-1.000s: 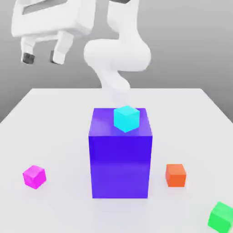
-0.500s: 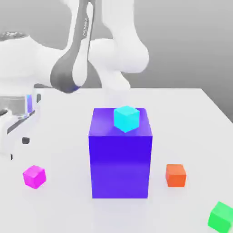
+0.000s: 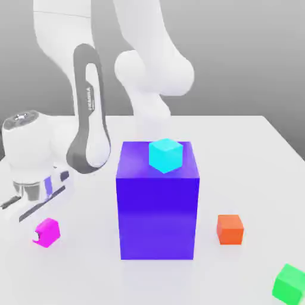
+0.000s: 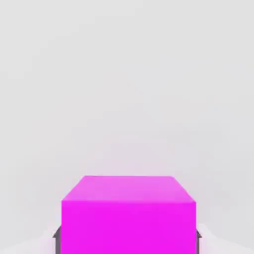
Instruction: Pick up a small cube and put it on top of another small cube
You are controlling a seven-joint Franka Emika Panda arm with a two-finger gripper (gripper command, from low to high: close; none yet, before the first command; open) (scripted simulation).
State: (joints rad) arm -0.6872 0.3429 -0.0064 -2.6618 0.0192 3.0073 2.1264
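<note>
- The gripper [image 3: 39, 237] is low over the white table [image 3: 250, 155] at the exterior view's left, its white hand body just above the magenta cube [image 3: 47, 232].
- The magenta cube rests on the table at the exterior view's left, well apart from the other cubes. In the hand view the magenta cube [image 4: 128, 213] sits between dark fingers [image 4: 57, 239] that show at both of its lower sides. Whether the fingers already press on its sides I cannot tell.
- A tall blue-purple block [image 3: 157, 205] stands upright near the middle of the table, to the right of the magenta cube in the exterior view.
- A cyan cube [image 3: 165, 155] rests on the top of the tall block, toward its front edge.
- An orange cube [image 3: 230, 229] lies on the table just to the right of the tall block, not touching it.
- The green cube [image 3: 289, 283] lies on the table at the near corner on the exterior view's right, tilted askew to the others and far from the magenta cube.
</note>
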